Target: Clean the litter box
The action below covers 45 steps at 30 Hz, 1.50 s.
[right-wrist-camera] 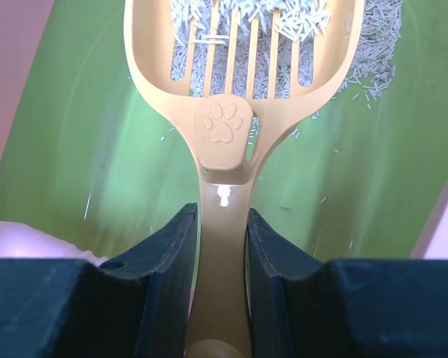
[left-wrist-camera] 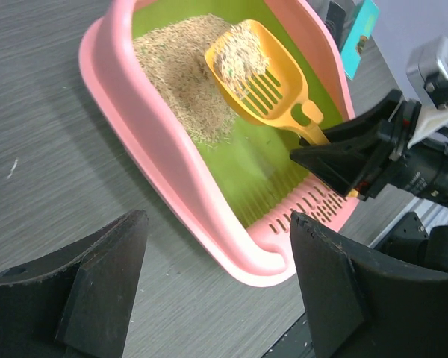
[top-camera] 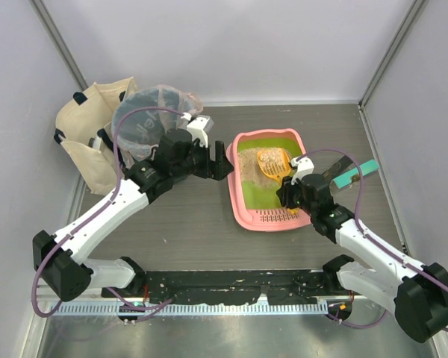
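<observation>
Litter box sat on bench; scoop held inside it, loaded with litter; load not yet carried to bin, well left of litter box; most of job judged undone; right pincer pinched scoop handle; left pincer spread, empty, just left of litter box; no readable writing; only paw-print emboss on scoop.

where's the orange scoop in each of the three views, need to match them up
Top external: the scoop sits right of centre, in the far half of the litter box.
Left wrist: top centre, inside the box.
Right wrist: it fills the upper middle, handle clamped in the right pincer.
Shared landmark: the box's lime-green floor.
</observation>
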### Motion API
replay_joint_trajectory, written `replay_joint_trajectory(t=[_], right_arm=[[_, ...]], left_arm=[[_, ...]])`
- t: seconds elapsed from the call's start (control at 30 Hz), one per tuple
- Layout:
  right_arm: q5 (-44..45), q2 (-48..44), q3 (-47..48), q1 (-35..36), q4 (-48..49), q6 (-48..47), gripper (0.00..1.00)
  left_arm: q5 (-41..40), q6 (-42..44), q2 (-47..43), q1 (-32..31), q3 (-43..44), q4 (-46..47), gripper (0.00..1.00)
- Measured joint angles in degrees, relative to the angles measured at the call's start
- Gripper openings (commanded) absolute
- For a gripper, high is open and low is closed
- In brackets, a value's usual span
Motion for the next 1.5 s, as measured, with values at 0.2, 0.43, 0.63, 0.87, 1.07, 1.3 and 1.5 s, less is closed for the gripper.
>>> replay_joint_trajectory(t=[0.2,0.43,0.63,0.87,1.07,1.3,1.5], right_arm=[[1.8,0.5,0.1,2.1,-1.2,0.2,0.01],[4.4,0.4,2.4,3.5,-4.7,1.4,0.01],[8.3,0.1,4.2,6.2,-9.0,2.4,0.01],[9.9,2.9,8.0,8.3,-14.1,7.9,0.01],[10.4,2.8,11.1,10.0,-21.2,12.9,0.01],[12.7,2.7,15.3,12.8,-30.0,14.8,0.01],[14.2,2.4,17.4,16.5,-31.1,17.5,0.01]], left_arm=[[0.3,0.3,0.0,2.7,0.0,0.1,0.81],[0.2,1.5,-0.1,3.1,-0.7,1.1,0.81],[-0.1,1.8,-0.5,3.1,-4.0,2.6,0.81],[0.0,1.9,-0.7,3.1,-5.1,3.1,0.81],[0.9,1.9,-2.3,3.1,-6.7,5.2,0.81],[1.1,2.0,-3.5,3.1,-7.4,6.4,0.82],[1.3,2.0,-3.6,3.1,-7.5,6.6,0.82]])
